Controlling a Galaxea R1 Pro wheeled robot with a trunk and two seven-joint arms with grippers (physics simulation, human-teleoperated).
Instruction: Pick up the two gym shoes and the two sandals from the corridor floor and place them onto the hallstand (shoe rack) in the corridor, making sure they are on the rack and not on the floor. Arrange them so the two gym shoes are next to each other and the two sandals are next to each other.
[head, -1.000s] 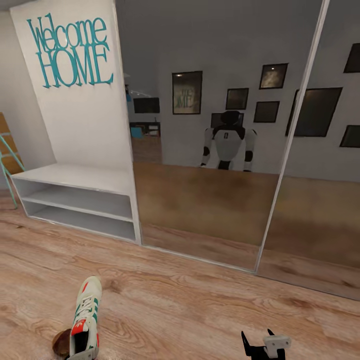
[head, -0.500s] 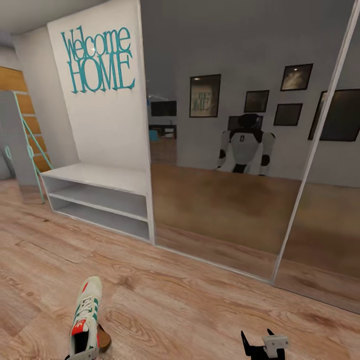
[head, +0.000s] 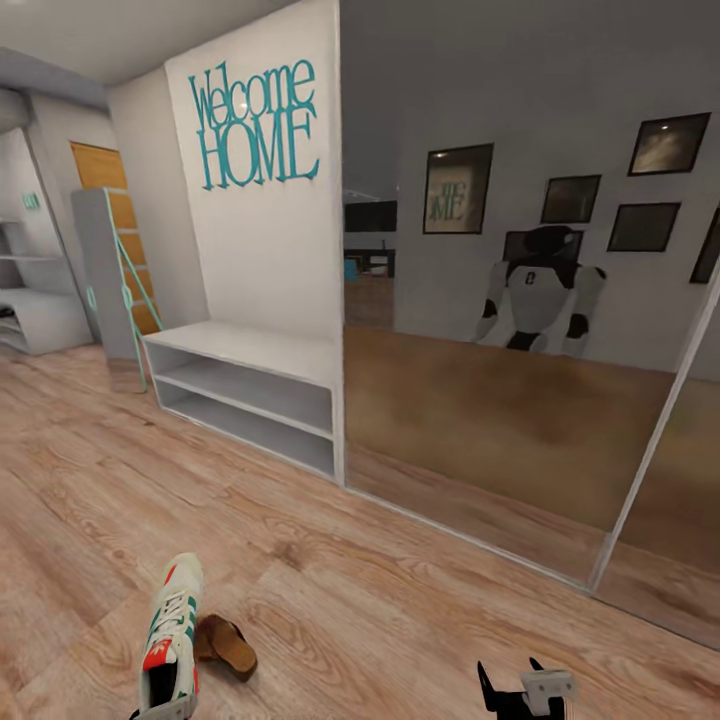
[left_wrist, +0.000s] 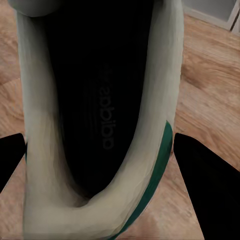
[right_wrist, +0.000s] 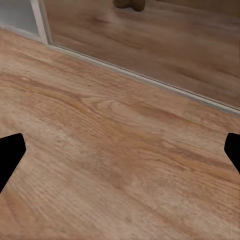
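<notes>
One gym shoe (head: 170, 640), off-white with green stripes and a red-orange tongue, hangs low at the left of the head view, toe pointing away from me. My left gripper (left_wrist: 100, 165) is shut on it, with the black fingers (left_wrist: 210, 195) pressed against both sides of its collar. A brown sandal (head: 226, 645) lies on the corridor floor (head: 330, 600) just right of the shoe. My right gripper (head: 512, 692) is open over bare planks, its fingertips (right_wrist: 10, 155) wide apart. The hallstand (head: 40, 318) shows partly at the far left, pale grey with wall shelves above.
A low white bench-cabinet (head: 250, 395) with two open shelves stands under the "Welcome HOME" panel (head: 255, 125). Mirrored sliding doors (head: 500, 400) run to its right and reflect the robot. A tall grey shelf with a teal ladder frame (head: 115, 275) stands left of the bench.
The camera has turned left, so bench and mirrors slid right and the hallstand came into view. The sandal emerged from behind the held shoe. Both grippers keep their places in the view.
</notes>
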